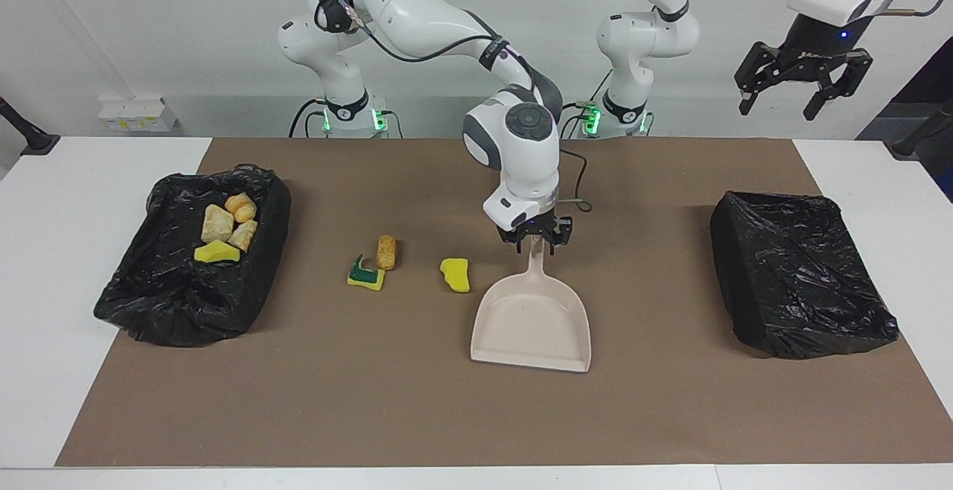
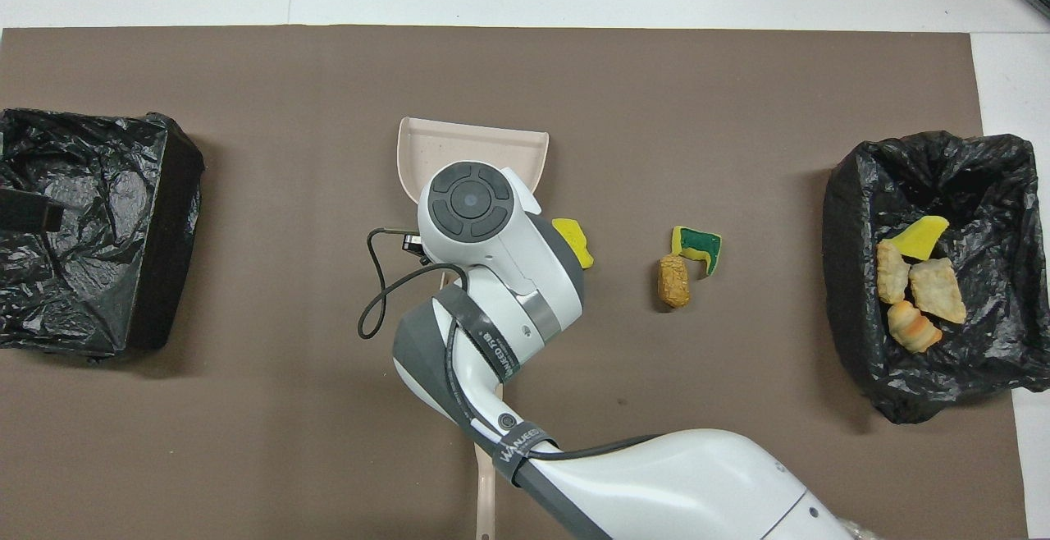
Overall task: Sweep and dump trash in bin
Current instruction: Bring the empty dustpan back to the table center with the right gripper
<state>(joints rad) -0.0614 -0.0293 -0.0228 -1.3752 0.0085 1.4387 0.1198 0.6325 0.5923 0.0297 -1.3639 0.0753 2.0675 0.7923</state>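
With three scraps of trash left on the mat, found the right gripper [image 1: 534,243] low over the top of the dustpan [image 1: 532,322] handle, fingers spread to either side of it and seemingly not clamped. Judged this a letting-go or re-gripping spot, the dustpan lying flat with its mouth turned away from the robots. Saw a yellow sponge chunk [image 1: 456,275] just beside the dustpan, toward the right arm's end, not in front of the mouth. Noted a green-sided sponge [image 1: 365,274] and a bread-like piece [image 1: 386,252] touching each other, nearer the filled bin [image 1: 149,289]. Counted four scraps [image 1: 223,231] inside that bin, probably the reason for working at that end. Saw the second bin [image 1: 804,281] at the left arm's end. Found the brush [image 2: 486,499] lying near the robots, partly under the right arm. Found the left gripper [image 1: 802,91] waiting high over that end, wide open and holding nothing.

Made out a brown mat [image 1: 372,415] over a white table [image 1: 59,199], against a plain pale wall.
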